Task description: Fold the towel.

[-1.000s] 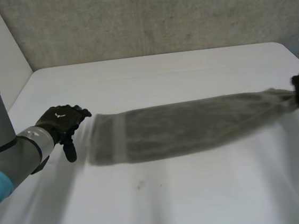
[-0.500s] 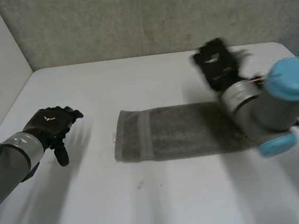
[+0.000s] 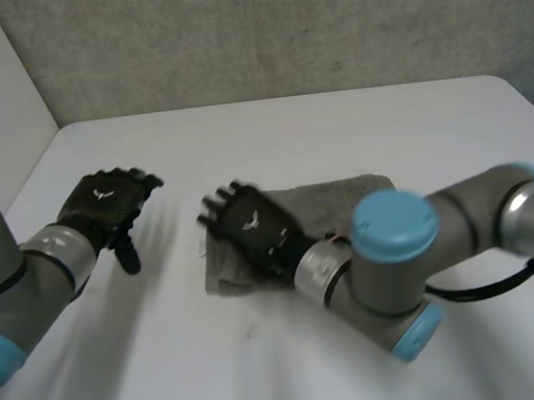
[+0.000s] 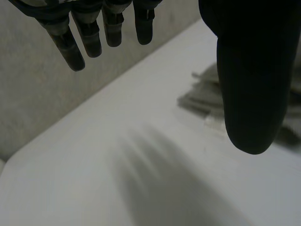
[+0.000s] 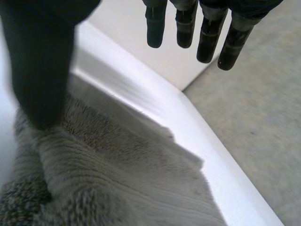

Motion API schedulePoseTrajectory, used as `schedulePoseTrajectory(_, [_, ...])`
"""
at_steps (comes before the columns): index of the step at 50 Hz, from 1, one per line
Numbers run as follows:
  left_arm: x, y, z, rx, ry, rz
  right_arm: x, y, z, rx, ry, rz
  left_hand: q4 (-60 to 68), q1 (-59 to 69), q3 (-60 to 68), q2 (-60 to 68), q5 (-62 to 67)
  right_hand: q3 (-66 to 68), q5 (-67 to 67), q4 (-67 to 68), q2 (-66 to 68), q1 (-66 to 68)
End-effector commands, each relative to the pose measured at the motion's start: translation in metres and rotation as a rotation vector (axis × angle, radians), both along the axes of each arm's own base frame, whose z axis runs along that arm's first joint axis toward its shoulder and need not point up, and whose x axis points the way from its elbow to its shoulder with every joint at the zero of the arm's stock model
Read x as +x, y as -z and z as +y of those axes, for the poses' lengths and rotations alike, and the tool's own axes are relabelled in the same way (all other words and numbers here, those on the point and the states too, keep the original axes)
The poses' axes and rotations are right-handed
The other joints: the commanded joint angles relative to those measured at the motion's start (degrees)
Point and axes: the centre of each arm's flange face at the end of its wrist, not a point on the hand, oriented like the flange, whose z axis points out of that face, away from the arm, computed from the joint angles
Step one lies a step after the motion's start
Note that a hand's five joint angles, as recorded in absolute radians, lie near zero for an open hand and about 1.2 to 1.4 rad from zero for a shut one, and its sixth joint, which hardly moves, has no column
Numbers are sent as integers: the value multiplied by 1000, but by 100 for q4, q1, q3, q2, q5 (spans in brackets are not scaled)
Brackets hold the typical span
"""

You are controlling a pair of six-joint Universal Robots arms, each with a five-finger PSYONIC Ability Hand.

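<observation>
A grey towel (image 3: pixel 344 201) lies doubled over on the white table (image 3: pixel 288 131), near the middle. My right hand (image 3: pixel 251 226) hovers over the towel's left end, fingers straight and spread, holding nothing. In the right wrist view the towel (image 5: pixel 117 188) lies under the palm, with the thumb (image 5: pixel 40 56) just above its pile. My left hand (image 3: pixel 105 207) is open to the left of the towel, apart from it. In the left wrist view the towel (image 4: pixel 207 94) shows beyond the thumb (image 4: pixel 249 70).
A grey wall (image 3: pixel 277 27) stands behind the table's far edge. The right arm (image 3: pixel 398 263) reaches across the front of the towel. Bare table lies in front and behind.
My right hand carried the towel's right end over to its left end, halving its length, and opened. The left hand shifted slightly beside the towel.
</observation>
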Motion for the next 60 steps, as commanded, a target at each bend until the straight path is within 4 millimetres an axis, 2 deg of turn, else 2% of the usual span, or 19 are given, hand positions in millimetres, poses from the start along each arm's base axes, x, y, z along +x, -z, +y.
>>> schedulePoseTrajectory(1, [-35, -13, -1, -32, 64, 136, -50, -66, -36, 181, 195, -206, 43, -22, 42, 62, -176, -225, -356, -326, -279, -191])
schedulePoseTrajectory(7, [-64, -9, 2, -6, 119, 200, -87, -68, -51, 328, 331, -271, 47, -18, 47, 66, -172, -225, -356, -326, -279, -191])
schedulePoseTrajectory(12, [-99, 17, 4, 55, 186, 225, -125, -37, -54, 463, 471, -200, 81, 16, 80, 100, -138, -225, -356, -326, -279, -191])
schedulePoseTrajectory(17, [-114, 44, -5, 65, 188, 210, -152, -21, -58, 482, 596, -151, 115, 50, 114, 133, -104, 96, -34, -4, 43, 131])
schedulePoseTrajectory(23, [-113, 71, -17, 78, 100, 166, -165, -1, -59, 482, 671, -83, 115, 50, 114, 133, -104, 826, 695, 726, 773, 860])
schedulePoseTrajectory(26, [-111, 85, -18, 85, 78, 127, -166, 14, -61, 477, 684, -25, 98, 33, 97, 117, -121, 2020, 1889, 1920, 1967, 2054])
schedulePoseTrajectory(28, [-108, 94, -16, 85, 85, 63, -167, 20, -67, 433, 695, 2, 64, -1, 63, 83, -155, 4546, 4415, 4445, 4493, 4580])
schedulePoseTrajectory(29, [-108, 94, -16, 85, 85, 63, -167, 20, -67, 432, 695, 2, 64, -1, 63, 83, -155, 4560, 4429, 4460, 4507, 4594])
schedulePoseTrajectory(31, [-107, 96, -15, 82, 89, 38, -167, 17, -74, 338, 702, 19, 64, -1, 63, 83, -155, 6767, 6637, 6667, 6714, 6802])
schedulePoseTrajectory(34, [-103, 94, -10, 87, 92, 20, -167, 13, -77, 281, 707, 33, 43, -22, 42, 62, -176, 6775, 6644, 6674, 6721, 6809])
schedulePoseTrajectory(42, [-93, 50, 6, 30, 91, 61, -147, -28, -95, -26, 690, 104, 43, -22, 42, 62, -176, 6775, 6644, 6674, 6721, 6809])
schedulePoseTrajectory(44, [-88, 26, 11, -8, 82, 97, -103, -45, -77, -110, 568, 79, 43, -22, 42, 62, -176, 6775, 6644, 6674, 6721, 6809])
schedulePoseTrajectory(45, [-88, 26, 11, -9, 82, 97, -103, -45, -77, -111, 568, 79, 43, -22, 42, 62, -176, 6775, 6644, 6674, 6721, 6809])
schedulePoseTrajectory(47, [-77, 7, 14, -36, 35, 125, -66, -54, -54, -155, 455, 47, 43, -22, 42, 62, -176, 6775, 6644, 6674, 6721, 6809])
schedulePoseTrajectory(50, [-69, -1, 15, -47, -4, 137, -50, -55, -43, -167, 407, 34, 43, -22, 42, 62, -176, 6775, 6644, 6674, 6721, 6809])
schedulePoseTrajectory(53, [-44, -12, 8, -68, -107, 151, -26, -46, -19, -164, 289, 26, 43, -22, 42, 62, -176, 6775, 6644, 6674, 6721, 6809])
schedulePoseTrajectory(55, [-23, -15, 3, -73, -171, 148, -3, -25, 18, -128, 115, 40, 43, -22, 42, 62, -176, 6775, 6644, 6674, 6721, 6809])
schedulePoseTrajectory(58, [-17, -13, 1, -68, -187, 143, 3, -10, 35, -94, 39, 64, 43, -22, 42, 62, -176, 6775, 6644, 6674, 6721, 6809])
schedulePoseTrajectory(60, [-12, -8, -1, -52, -197, 136, 4, 23, 53, -30, -42, 127, 43, -22, 42, 62, -176, 6775, 6644, 6674, 6721, 6809])
